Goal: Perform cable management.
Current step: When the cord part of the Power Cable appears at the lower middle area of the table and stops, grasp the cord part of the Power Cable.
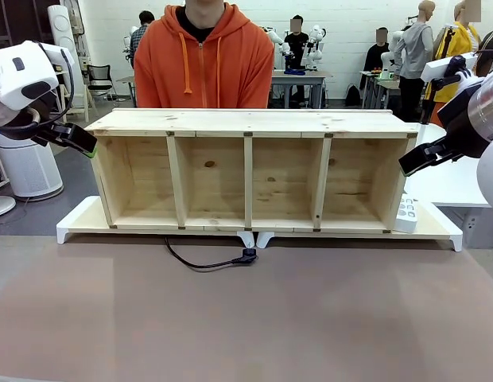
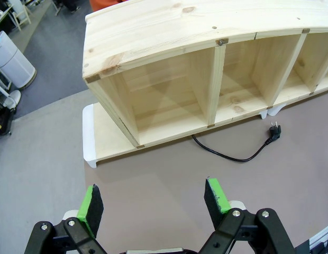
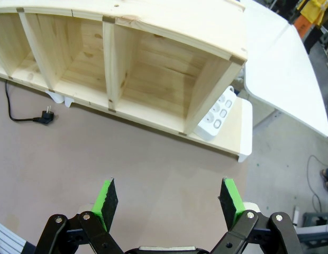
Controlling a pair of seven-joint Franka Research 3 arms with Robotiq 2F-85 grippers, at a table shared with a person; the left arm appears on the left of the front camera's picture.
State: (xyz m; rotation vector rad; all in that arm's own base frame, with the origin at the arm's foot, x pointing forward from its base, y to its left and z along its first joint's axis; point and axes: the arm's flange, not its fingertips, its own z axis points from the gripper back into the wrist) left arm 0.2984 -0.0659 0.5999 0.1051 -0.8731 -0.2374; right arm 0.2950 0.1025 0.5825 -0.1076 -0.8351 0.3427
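The cable (image 1: pixel 200 263) is a thin black cord that comes out from under the wooden shelf (image 1: pixel 250 121) and curls across the brown tabletop, ending in a small black plug (image 1: pixel 246 256). My left gripper (image 1: pixel 81 142) hovers off the shelf's left end, above the table. Its wrist view shows it open (image 2: pixel 153 201) and empty, with the cable (image 2: pixel 227 156) and plug (image 2: pixel 273 132) lying well ahead. My right gripper (image 1: pixel 413 163) hangs by the shelf's right end. It is also open (image 3: pixel 169 198) with nothing between its green pads, and the plug (image 3: pixel 46 117) lies far to the left.
The shelf has several open compartments and rests on white risers (image 1: pixel 79 223). A white power strip (image 1: pixel 407 215) leans against its right end (image 3: pixel 217 116). A person in an orange hoodie (image 1: pixel 203 64) stands behind the shelf. Bare brown tabletop (image 1: pixel 246 318) stretches in front.
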